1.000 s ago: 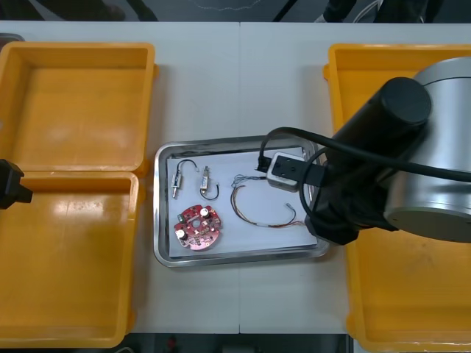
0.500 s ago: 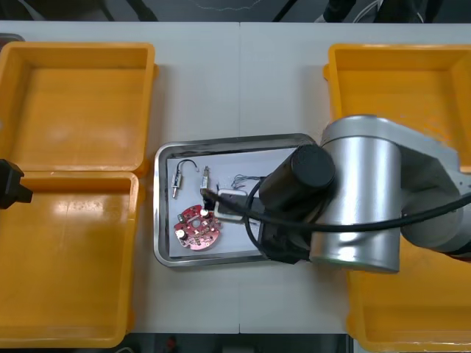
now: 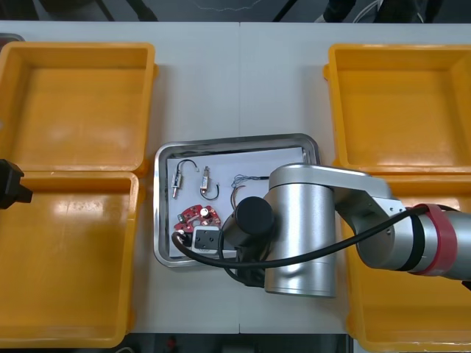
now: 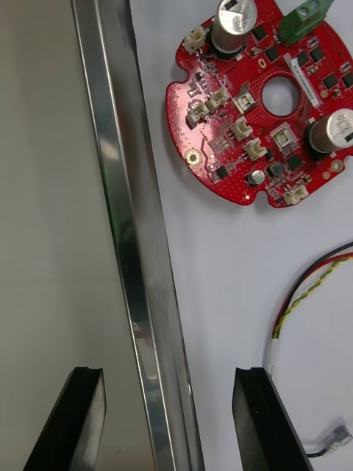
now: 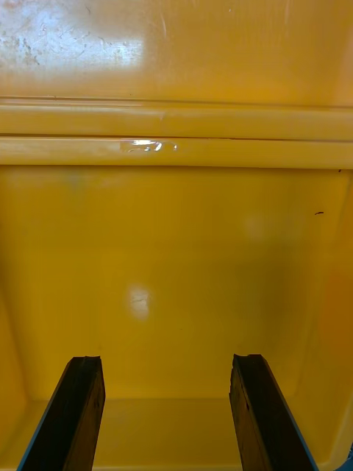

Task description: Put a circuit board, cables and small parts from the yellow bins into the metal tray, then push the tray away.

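Your right tool (image 4: 168,374) sits released over the near side of the shiny rectangular metal tray (image 4: 125,184), near the middle of that side. It grips nothing. One black finger (image 4: 84,412) hangs outside over the light counter (image 4: 44,221), the other inside over the white lining. The tray's rim runs straight ahead between the two fingers, along their own line. I judge the coming move depends on catching that edge and driving it toward the counter's far side.

The round red circuit board (image 4: 257,103) lies in the tray ahead of the inner finger, with the red and yellow cable (image 4: 312,291) beside that finger. The small metal parts (image 3: 176,184) lie farther in, so loading looks done.

Your left tool (image 5: 168,360), also released, hangs over a yellow plastic bin (image 5: 176,257), so the right arm is nearer.
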{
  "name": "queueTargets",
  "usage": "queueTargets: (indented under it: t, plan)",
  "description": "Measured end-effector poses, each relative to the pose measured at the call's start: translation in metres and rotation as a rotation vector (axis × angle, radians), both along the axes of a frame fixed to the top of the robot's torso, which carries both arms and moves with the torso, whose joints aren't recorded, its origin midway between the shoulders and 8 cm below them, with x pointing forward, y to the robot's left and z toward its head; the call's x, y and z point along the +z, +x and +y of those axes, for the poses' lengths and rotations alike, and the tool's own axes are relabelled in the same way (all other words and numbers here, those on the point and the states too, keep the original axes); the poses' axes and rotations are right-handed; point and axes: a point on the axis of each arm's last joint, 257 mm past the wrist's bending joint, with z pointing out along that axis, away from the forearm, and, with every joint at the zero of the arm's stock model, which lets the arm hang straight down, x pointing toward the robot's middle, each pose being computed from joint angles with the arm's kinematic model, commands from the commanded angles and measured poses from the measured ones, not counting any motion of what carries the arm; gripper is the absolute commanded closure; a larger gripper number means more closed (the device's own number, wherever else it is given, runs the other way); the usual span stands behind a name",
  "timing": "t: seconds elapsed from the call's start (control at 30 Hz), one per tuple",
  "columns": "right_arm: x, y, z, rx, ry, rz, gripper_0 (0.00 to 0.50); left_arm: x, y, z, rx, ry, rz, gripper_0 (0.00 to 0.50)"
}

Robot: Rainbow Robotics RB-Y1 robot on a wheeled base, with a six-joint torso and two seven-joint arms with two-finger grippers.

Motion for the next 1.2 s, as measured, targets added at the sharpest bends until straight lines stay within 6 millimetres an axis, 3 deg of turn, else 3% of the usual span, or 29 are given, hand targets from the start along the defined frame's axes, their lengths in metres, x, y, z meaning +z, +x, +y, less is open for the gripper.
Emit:
queueTargets:
  t: [0.57,1.13,1.17,1.2]
  plan:
    - [-0.042,-0.004,0.007,0.034,-0.058,0.026,0.000,0.000,0.000,0.000,0.000,0.000,0.000,0.000]
    - [-0.049,0.003,0.008,0.047,-0.088,-0.024,0.000,0.000,0.000,0.000,0.000,0.000,0.000,0.000]
    - [-0.049,0.003,0.008,0.047,-0.088,-0.024,0.019,0.000,0.000,0.000,0.000,0.000,0.000,0.000]
    - [-0.049,0.003,0.008,0.047,-0.088,-0.024,0.106,0.000,0.000,0.000,0.000,0.000,0.000,0.000]
